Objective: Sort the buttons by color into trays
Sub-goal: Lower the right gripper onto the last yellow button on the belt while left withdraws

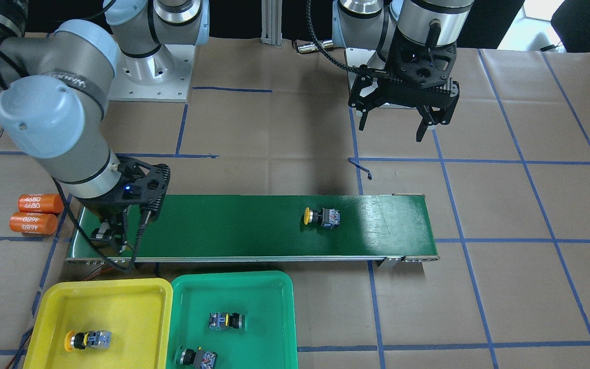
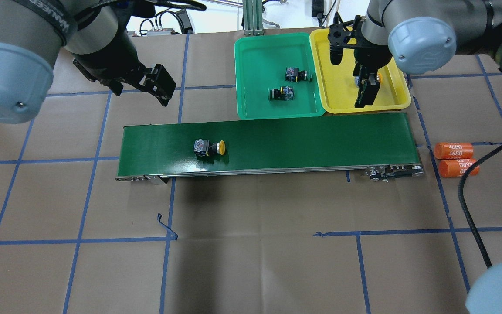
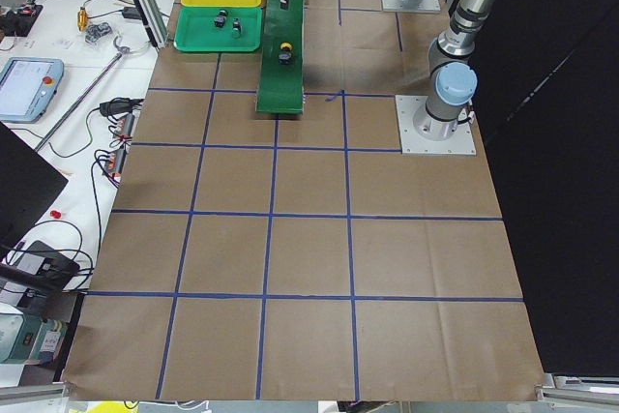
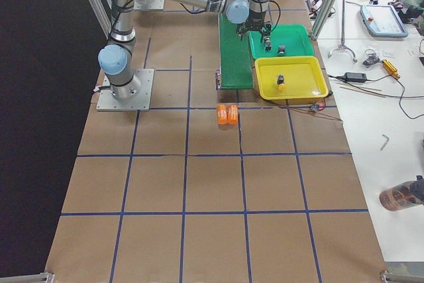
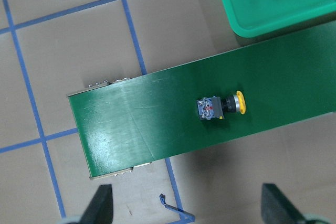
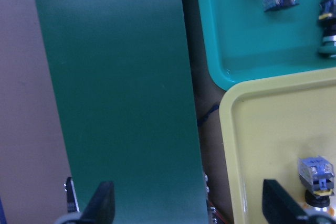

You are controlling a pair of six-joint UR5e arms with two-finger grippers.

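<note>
Nearest the front-facing camera lie two shallow rounded-corner plastic trays, touching side by side on the tabletop, which is covered in brown paper gridded with blue tape. The bright yellow tray holds one black-bodied push-button with a yellow mushroom cap, lying on its side. The green tray holds two more blocky push-buttons, one nearer the belt and one at the tray's outer part; both lie on their sides, and their cap colour is hard to make out. Just beyond the trays runs a long dark green conveyor belt. On it, well apart from the trays, a fourth push-button with a yellow cap lies on its side.

Right pincer: it hangs over the belt end beside the yellow tray; the wrist view shows its fingers spread wide with nothing between them. Left pincer: it hovers high above the belt, near the opposite end, likewise released and empty, with the belt's yellow-capped button below in its wrist view. Two orange cylinders printed "4680" lie side by side just off the belt end by the right arm.
</note>
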